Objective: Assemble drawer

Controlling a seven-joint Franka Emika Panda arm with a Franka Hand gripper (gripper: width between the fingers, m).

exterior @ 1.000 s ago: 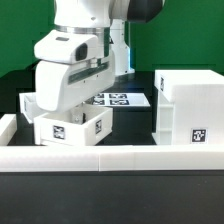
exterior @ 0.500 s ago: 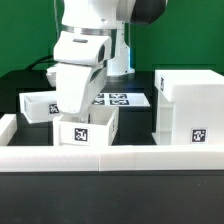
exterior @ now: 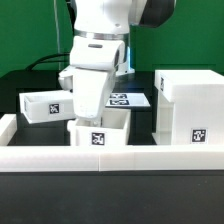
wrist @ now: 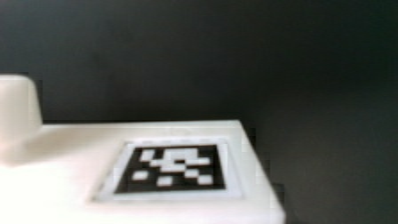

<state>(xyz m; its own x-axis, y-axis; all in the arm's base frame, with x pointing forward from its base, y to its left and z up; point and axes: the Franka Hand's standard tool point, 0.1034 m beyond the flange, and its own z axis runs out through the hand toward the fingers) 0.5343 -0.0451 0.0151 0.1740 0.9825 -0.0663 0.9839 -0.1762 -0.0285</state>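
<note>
My gripper point(exterior: 96, 108) reaches down into a small white tray point(exterior: 98, 135) with a square tag on its front, near the front wall. It appears shut on the tray's wall, with the fingertips hidden behind it. A second tray point(exterior: 44, 104) lies at the exterior view's left. The large boxy casing point(exterior: 186, 108) stands at the exterior view's right, a short gap from the held tray. The wrist view shows a white tagged surface point(wrist: 175, 168) very close and a rounded white part point(wrist: 15, 115). No fingers show there.
The marker board point(exterior: 128, 99) lies flat behind the arm. A low white wall point(exterior: 110, 158) edges the table's front and left side. The table top is black.
The arm and the tray in it have moved steadily toward the exterior view's right, closer to the casing. The second tray, once covered by the arm, now shows.
</note>
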